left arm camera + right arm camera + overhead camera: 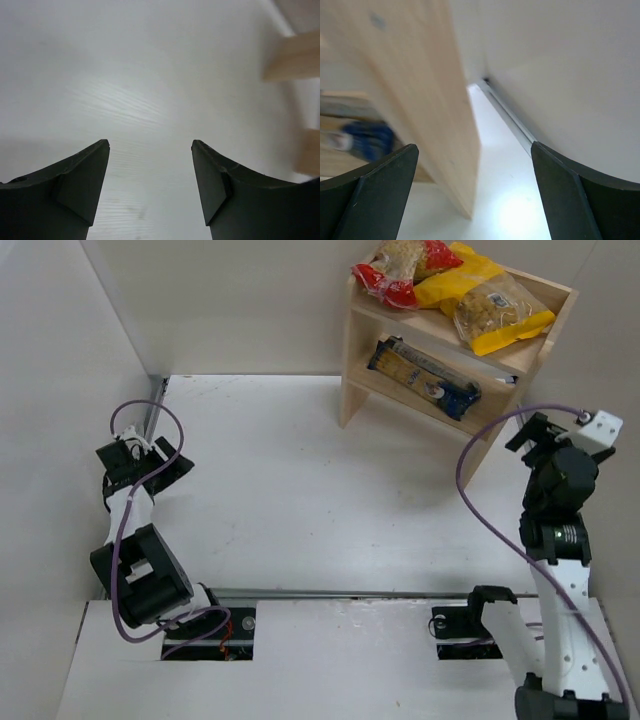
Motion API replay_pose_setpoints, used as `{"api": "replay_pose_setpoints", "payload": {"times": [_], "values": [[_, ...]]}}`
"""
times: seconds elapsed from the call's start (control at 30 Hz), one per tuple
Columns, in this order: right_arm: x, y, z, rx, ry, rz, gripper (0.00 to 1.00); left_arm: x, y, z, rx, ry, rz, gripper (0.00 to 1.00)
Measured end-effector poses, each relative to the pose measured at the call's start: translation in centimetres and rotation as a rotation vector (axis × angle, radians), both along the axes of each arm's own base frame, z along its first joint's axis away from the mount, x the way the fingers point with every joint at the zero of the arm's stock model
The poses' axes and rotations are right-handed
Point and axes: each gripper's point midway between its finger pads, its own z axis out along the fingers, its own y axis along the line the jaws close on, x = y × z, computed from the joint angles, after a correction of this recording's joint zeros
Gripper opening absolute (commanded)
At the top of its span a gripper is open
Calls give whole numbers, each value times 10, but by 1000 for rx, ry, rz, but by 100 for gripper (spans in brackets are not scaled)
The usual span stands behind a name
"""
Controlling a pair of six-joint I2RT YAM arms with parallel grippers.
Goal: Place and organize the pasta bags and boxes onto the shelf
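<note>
The wooden shelf (pixel 525 355) stands at the far right of the table. On its top tier lie a red-edged clear bag (pixel 398 270) and a yellow bag (pixel 490 305), side by side. The long pasta boxes (pixel 425 372) rest diagonally on the lower tier, dark with a blue end. My right gripper (pixel 537 433) hangs open and empty just outside the shelf's right side. In the right wrist view the gripper (pixel 474 146) faces the side panel (pixel 430 100), with a blurred blue box (pixel 365 140) behind it. My left gripper (pixel 160 462) is open over bare table at the far left, and is also empty (pixel 150 145).
White walls close in the table on the left, back and right. A metal strip (pixel 512 120) runs along the foot of the right wall, close to the shelf. Purple cables loop off both arms. The shelf's legs (pixel 295 60) show blurred in the left wrist view.
</note>
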Motion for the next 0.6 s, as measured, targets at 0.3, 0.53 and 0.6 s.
{"api": "replay_pose_setpoints", "payload": {"times": [0.3,0.53,0.6], "values": [[-33,-47,-112,123,95,-213,100,-26,84,-39,579,280,165,77],[-50,-57,-172,262,127,-299,100,-54,72,-39,580,261,217,77],[-50,-56,-165,270,93,-296,100,-53,76,-34,571,239,248,76]]}}
